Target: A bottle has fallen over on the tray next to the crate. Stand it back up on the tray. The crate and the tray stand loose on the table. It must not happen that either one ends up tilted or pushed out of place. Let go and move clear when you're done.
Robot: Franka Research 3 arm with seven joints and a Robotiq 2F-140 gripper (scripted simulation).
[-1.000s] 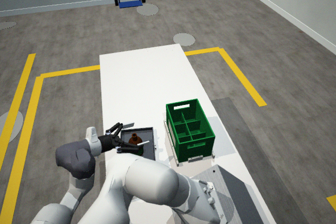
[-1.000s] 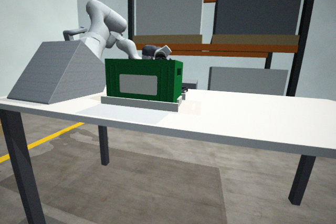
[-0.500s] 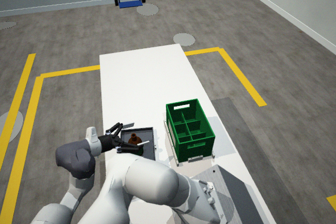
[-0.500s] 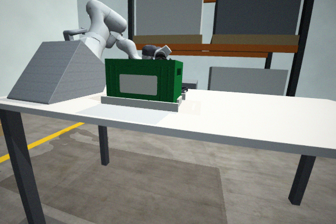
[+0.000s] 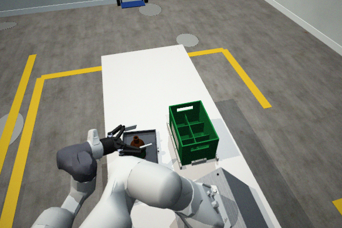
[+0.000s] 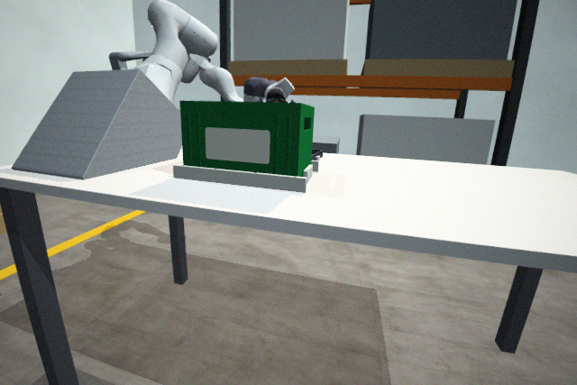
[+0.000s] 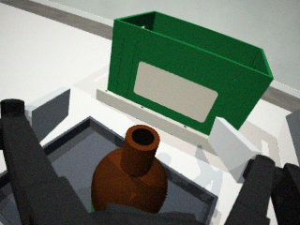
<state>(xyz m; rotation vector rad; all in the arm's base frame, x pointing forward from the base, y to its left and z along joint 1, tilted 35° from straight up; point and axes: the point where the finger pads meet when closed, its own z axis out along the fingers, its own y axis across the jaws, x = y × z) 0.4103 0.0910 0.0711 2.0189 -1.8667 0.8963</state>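
A brown bottle (image 5: 135, 141) (image 7: 131, 183) with a green label sits on the dark grey tray (image 5: 152, 152) (image 7: 70, 155), left of the green crate (image 5: 193, 148) (image 6: 196, 138) (image 7: 187, 56). Its neck and open mouth tip up toward the wrist camera; I cannot tell whether it stands fully upright. My gripper (image 5: 143, 135) (image 7: 142, 115) reaches in level from the table's left edge and is wide open, one finger on each side of the bottle, not pressing it. In the exterior view the crate hides the bottle and most of the tray and the fingers.
The crate has divided compartments and stands in a pale base frame (image 6: 237, 178) (image 5: 179, 162). A grey wedge block (image 5: 229, 192) (image 6: 93, 124) stands at the robot's base. A shelving rack (image 6: 372, 80) rises behind the table. The white table (image 5: 143, 81) stretches on beyond the tray.
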